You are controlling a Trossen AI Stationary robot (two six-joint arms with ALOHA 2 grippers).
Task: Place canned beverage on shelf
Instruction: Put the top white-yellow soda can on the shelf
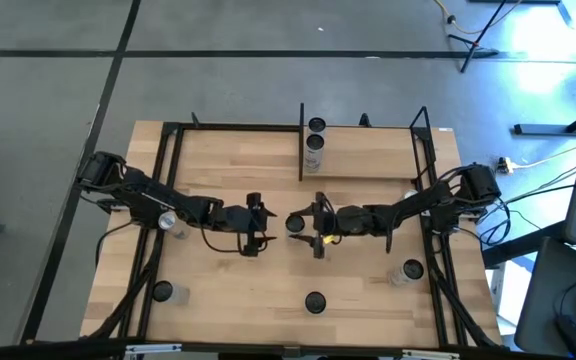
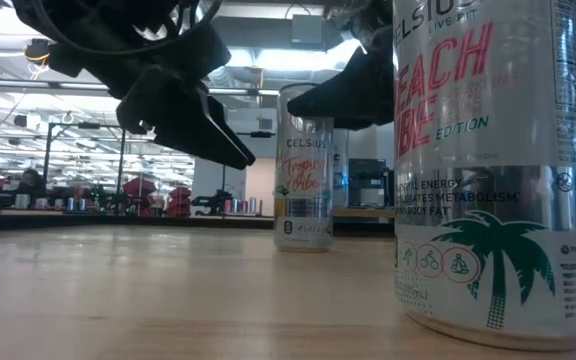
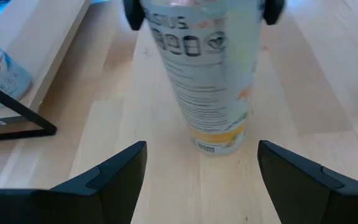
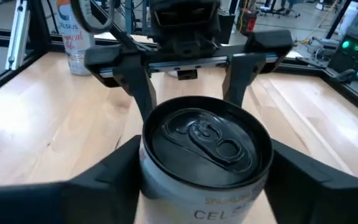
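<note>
Worktop: light wood, black frame rails along its sides.
Shelf: narrow plank beyond the right pincer; two cans at one end.
Cans on worktop: one between the right pincer's fingers; four others farther off.

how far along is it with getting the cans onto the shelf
Done: two cans already stand on the shelf. In hand: the right gripper has its fingers on either side of a can at mid-table, not yet lifted, with the left gripper open facing it. Left: that can must go up, and four more cans stand on the table.
</note>
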